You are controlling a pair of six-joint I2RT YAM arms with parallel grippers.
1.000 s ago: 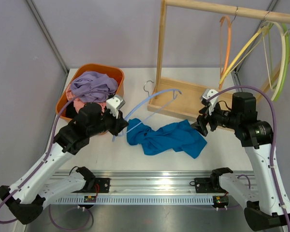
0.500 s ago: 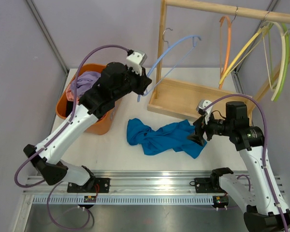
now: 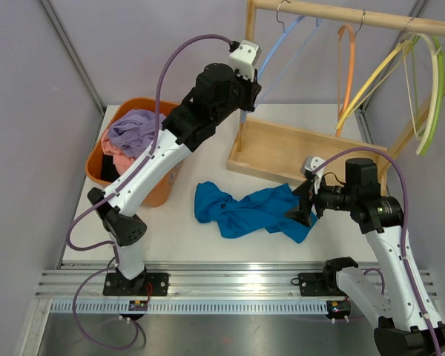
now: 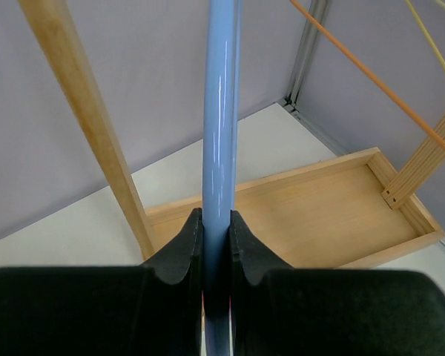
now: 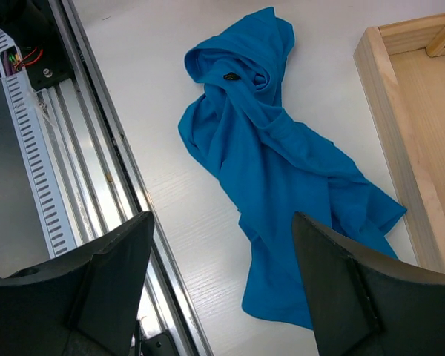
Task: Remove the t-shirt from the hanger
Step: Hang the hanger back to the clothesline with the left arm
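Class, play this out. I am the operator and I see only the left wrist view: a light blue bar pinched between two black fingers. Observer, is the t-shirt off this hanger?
Observer: Yes. The blue t-shirt lies crumpled on the table, apart from the light blue hanger.
Operator: Where is the hanger's hook?
Observer: Up at the wooden rail, left of the orange hanger. I cannot tell whether it is seated.
Operator: And the right tool?
Observer: Open, above the t-shirt, holding nothing.
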